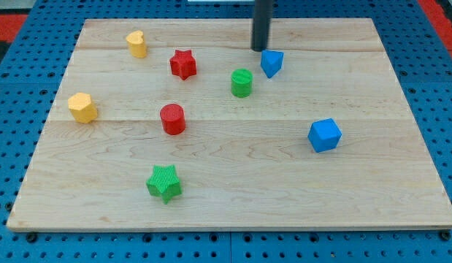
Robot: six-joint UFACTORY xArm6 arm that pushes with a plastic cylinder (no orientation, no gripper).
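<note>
My tip (260, 48) comes down from the view's top and ends just above and to the left of a small blue block (271, 63); I cannot tell whether they touch. A green cylinder (242, 82) stands below and left of that blue block. A red star (183, 64) lies further to the left. A red cylinder (172, 119) stands near the board's middle.
A yellow heart-shaped block (136, 44) sits at the upper left and a yellow hexagon block (82, 107) at the left edge. A green star (164, 183) lies at the lower left. A blue cube (325, 135) rests at the right. The wooden board (233, 204) lies on blue pegboard.
</note>
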